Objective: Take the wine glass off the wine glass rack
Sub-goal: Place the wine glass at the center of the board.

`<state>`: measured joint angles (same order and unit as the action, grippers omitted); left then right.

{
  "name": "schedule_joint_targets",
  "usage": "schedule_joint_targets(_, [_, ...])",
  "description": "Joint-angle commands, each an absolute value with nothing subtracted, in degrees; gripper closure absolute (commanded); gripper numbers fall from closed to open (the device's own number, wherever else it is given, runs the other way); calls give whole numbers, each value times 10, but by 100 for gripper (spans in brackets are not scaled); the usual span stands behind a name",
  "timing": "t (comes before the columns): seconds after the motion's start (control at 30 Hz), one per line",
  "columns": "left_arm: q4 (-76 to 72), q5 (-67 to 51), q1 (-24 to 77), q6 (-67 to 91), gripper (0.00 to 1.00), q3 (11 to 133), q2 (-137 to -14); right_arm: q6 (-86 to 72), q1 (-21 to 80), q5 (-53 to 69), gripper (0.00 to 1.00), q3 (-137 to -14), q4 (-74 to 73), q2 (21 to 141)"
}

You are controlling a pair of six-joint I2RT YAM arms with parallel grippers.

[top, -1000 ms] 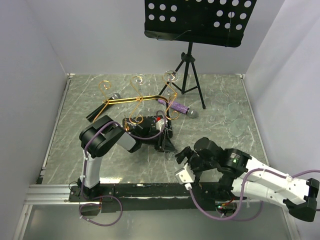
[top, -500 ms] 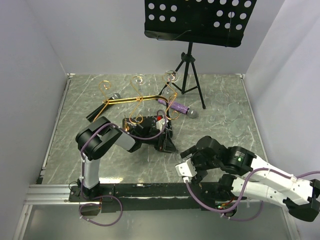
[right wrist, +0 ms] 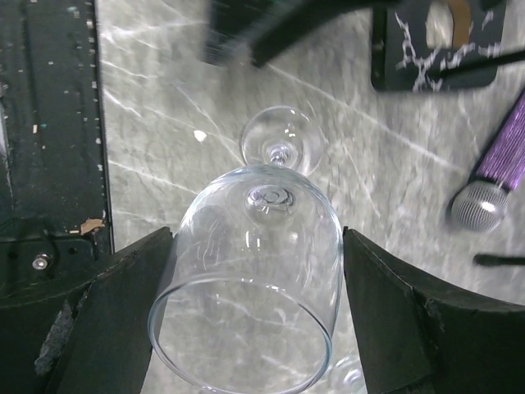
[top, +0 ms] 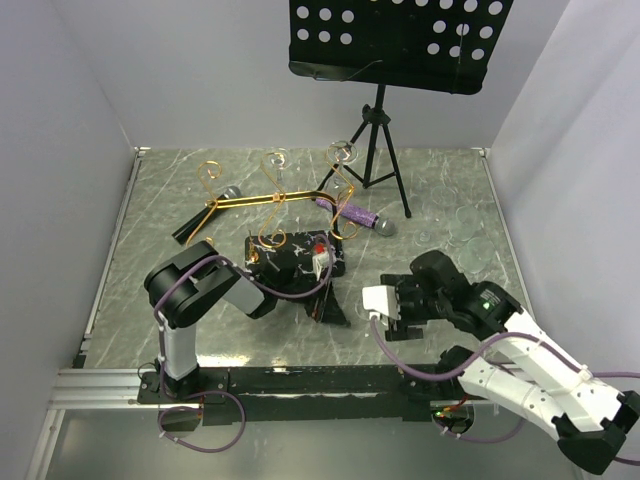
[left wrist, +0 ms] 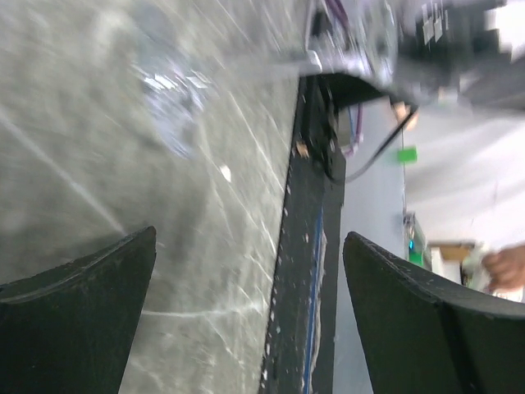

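The gold wine glass rack (top: 272, 200) stands mid-table on its black white-veined base (top: 290, 258); the base also shows in the right wrist view (right wrist: 435, 49). Clear glasses (top: 343, 152) hang at its far arms. My right gripper (top: 374, 314) is shut on the bowl of a clear wine glass (right wrist: 254, 271), away from the rack and in front of its base, with the stem and foot pointing away over the table. My right gripper's fingers (right wrist: 115, 320) press both sides of the bowl. My left gripper (left wrist: 250, 312) is open and empty, low over the table by the front rail (left wrist: 308, 271).
A black music stand (top: 400, 40) on a tripod (top: 380, 150) stands at the back. A purple microphone (top: 360, 215) and a second microphone (top: 230, 192) lie by the rack. Several loose glasses (top: 468, 250) sit at the right. Grey walls close in both sides.
My right gripper has moved right and up, away from the rack base, with the wine glass in it. My left arm has drawn back slightly toward the near left.
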<state>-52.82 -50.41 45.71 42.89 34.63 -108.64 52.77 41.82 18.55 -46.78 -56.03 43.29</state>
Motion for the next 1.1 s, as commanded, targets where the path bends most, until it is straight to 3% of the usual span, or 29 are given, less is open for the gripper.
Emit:
schedule_joint_targets(0.0, [-494, -532, 484, 369, 0, 334, -1057, 531, 384, 197, 50, -497, -583, 466])
schedule_joint_targets(0.77, [-77, -500, 514, -54, 0, 355, -879, 538, 338, 138, 53, -643, -659, 591])
schedule_joint_targets(1.07, [-48, -471, 503, -109, 1, 341, -836, 533, 245, 149, 54, -662, -638, 635])
